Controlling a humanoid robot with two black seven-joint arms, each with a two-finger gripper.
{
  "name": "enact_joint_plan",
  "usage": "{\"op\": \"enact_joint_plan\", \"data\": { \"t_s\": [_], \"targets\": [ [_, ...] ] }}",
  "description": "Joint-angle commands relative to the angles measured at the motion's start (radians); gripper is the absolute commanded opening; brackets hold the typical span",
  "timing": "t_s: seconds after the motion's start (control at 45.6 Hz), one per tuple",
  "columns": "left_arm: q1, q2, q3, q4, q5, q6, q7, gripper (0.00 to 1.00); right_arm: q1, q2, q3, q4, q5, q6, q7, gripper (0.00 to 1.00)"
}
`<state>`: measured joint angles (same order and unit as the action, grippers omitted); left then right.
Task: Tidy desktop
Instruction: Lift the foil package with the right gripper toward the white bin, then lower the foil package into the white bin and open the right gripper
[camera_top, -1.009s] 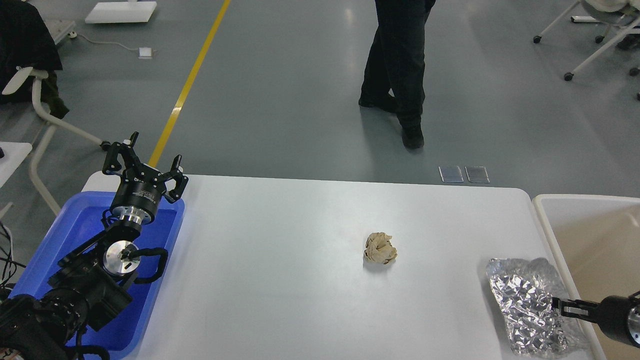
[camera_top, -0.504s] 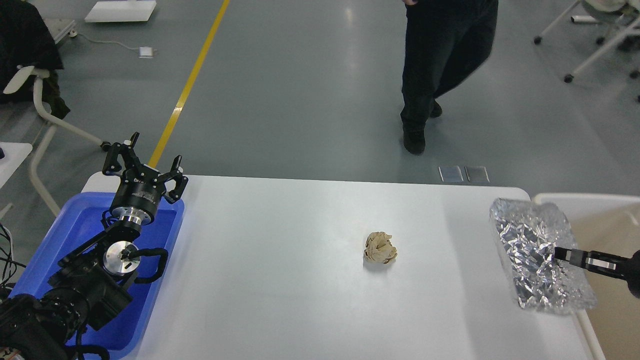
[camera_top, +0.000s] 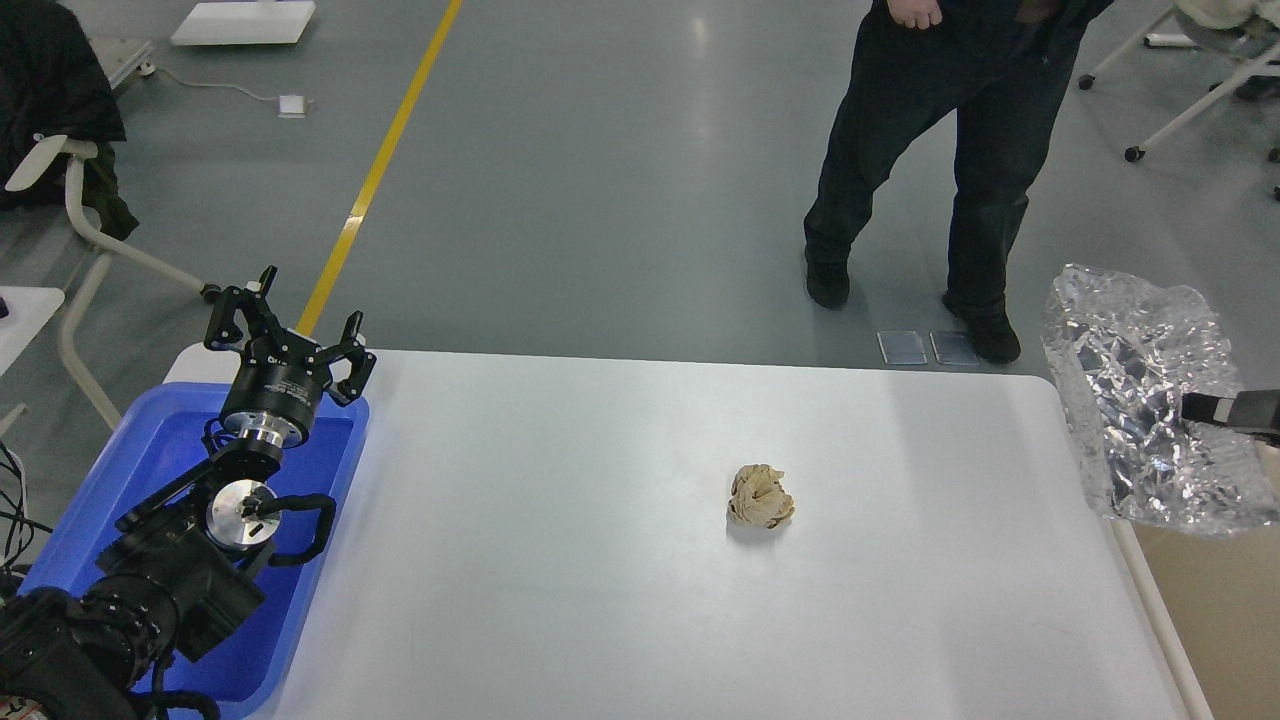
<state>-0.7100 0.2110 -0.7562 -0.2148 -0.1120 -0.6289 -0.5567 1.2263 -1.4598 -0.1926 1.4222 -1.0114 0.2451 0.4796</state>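
Observation:
The white desktop fills the middle of the head view. A crumpled beige paper ball lies on it right of centre. My right gripper comes in from the right edge and is shut on a crumpled sheet of silver foil, held in the air above the desktop's right edge and the beige bin. My left gripper is open and empty, raised over the far end of the blue tray at the left.
A person in dark clothes stands on the floor just beyond the desktop's far right side. A chair stands far left. A yellow floor line runs behind the table.
My right gripper has lifted the foil off the desktop's right front and carried it up and to the right, over the bin. The person has walked to the right. My left arm has not moved.

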Motion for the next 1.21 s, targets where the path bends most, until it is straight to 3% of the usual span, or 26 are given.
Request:
{"op": "enact_joint_plan", "data": {
  "t_s": [0.0,0.285,0.57,0.921,1.184],
  "targets": [
    [0.000,-0.001,0.000,0.000,0.000,0.000,0.000,1.00,0.052,0.006,-0.016,-0.132,0.114,0.056,-0.009,0.00],
    [0.000,-0.001,0.000,0.000,0.000,0.000,0.000,1.00,-0.027,0.200,-0.149,-0.604,0.373,0.057,-0.042,0.00],
    [0.000,-0.001,0.000,0.000,0.000,0.000,0.000,1.00,-0.238,0.481,-0.283,-1.074,0.695,0.057,-0.209,0.00],
    [0.000,-0.001,0.000,0.000,0.000,0.000,0.000,1.00,-0.412,0.674,-0.266,-1.316,0.813,0.045,-0.360,0.00],
    [0.000,-0.001,0.000,0.000,0.000,0.000,0.000,1.00,-0.530,0.826,-0.214,-1.428,0.843,0.039,-0.392,0.00]
  ]
}}
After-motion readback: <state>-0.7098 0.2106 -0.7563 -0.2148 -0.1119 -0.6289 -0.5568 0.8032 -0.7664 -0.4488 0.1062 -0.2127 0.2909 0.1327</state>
